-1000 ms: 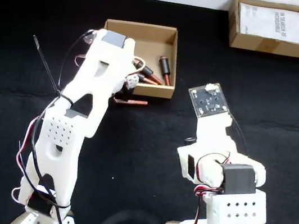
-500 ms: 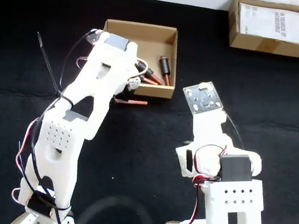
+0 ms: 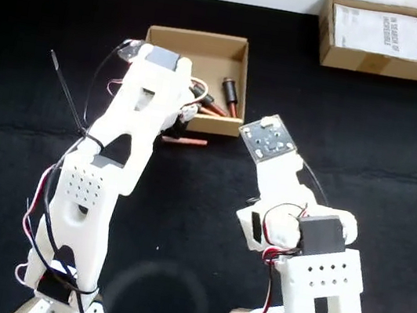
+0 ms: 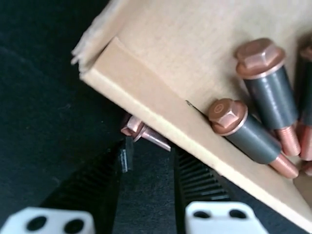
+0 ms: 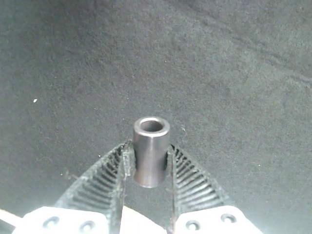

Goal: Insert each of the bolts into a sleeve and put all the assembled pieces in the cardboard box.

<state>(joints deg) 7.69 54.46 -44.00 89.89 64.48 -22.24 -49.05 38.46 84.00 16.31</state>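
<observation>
Clamping dark grey metal sleeve (image 5: pixel 152 155) in right end effector (image 5: pixel 148 157). Straddling copper hex-head bolt (image 4: pixel 142 133) with open left end effector (image 4: pixel 148 150).

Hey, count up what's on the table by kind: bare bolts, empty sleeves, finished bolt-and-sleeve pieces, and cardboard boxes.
bare bolt: 1
empty sleeve: 1
assembled pieces: 3 in view
cardboard boxes: 2
total: 7
</observation>
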